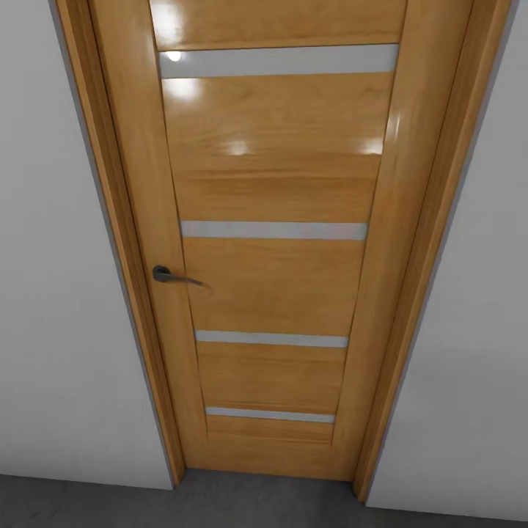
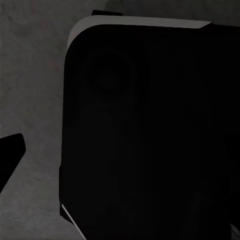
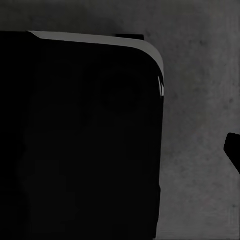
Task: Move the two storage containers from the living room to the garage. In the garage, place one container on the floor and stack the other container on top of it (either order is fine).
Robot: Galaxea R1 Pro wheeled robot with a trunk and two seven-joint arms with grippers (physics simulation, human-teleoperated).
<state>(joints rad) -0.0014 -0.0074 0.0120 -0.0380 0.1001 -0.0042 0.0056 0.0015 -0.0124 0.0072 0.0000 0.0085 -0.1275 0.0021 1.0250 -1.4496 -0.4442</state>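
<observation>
Facing a closed orange wooden door (image 1: pixel 271 242) at close range, the robot is somewhere in transit, and neither storage container appears in these pictures, so where they lie relative to either pincer cannot be told from here. Going by the task's wording alone, such bins are probably light, stiff, thin-walled shells with smooth sides; my judgement is that a hold on the rim of a short wall, or one arm at each end, would suit them best, with care that a thin wall may flex or slip under a pinch.

The door has pale horizontal glazed strips (image 1: pixel 275 229) and a dark lever handle (image 1: pixel 174 276) on its left side, set in a matching frame between light grey walls (image 1: pixel 59 293). A band of dark grey floor (image 1: pixel 257 502) runs along the bottom of the head view.

Each wrist view looks down past a large black rounded body (image 2: pixel 150 135) (image 3: pixel 80 140), likely part of the robot itself, onto mottled dark grey ground (image 2: pixel 30 75). A black tip (image 2: pixel 10 152) juts in at one edge of the left wrist view and another (image 3: pixel 234 150) in the right; whether either pincer is wide, narrow or holding something, I cannot tell.
</observation>
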